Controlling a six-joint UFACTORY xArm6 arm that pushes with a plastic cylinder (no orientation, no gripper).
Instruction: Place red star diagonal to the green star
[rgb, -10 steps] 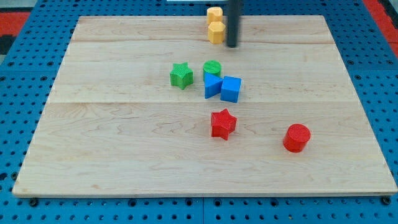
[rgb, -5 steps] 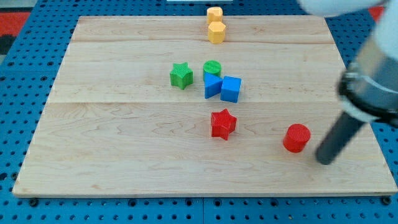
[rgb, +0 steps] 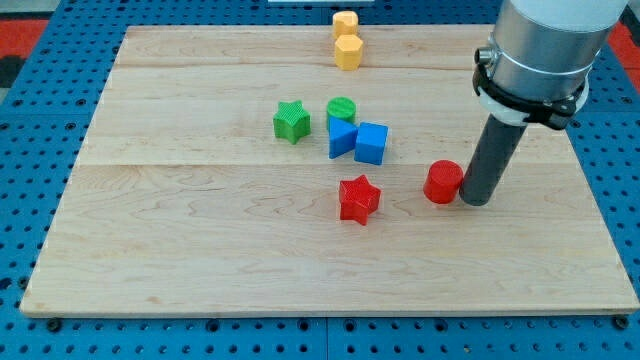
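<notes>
The red star (rgb: 358, 199) lies near the board's middle, below and to the right of the green star (rgb: 291, 121). My tip (rgb: 475, 200) stands at the right, touching the right side of the red cylinder (rgb: 442, 182). The red star is about a hand's width to the left of my tip. The arm's grey body fills the view's top right.
A green cylinder (rgb: 341, 108), a blue triangular block (rgb: 341, 137) and a blue cube (rgb: 371, 143) cluster just right of the green star. Two yellow blocks (rgb: 346, 38) sit at the board's top edge. The wooden board (rgb: 200, 240) rests on a blue pegboard.
My tip swept from the top centre round to the lower right, then moved up and left. It pushed the red cylinder up and left, closer to the red star.
</notes>
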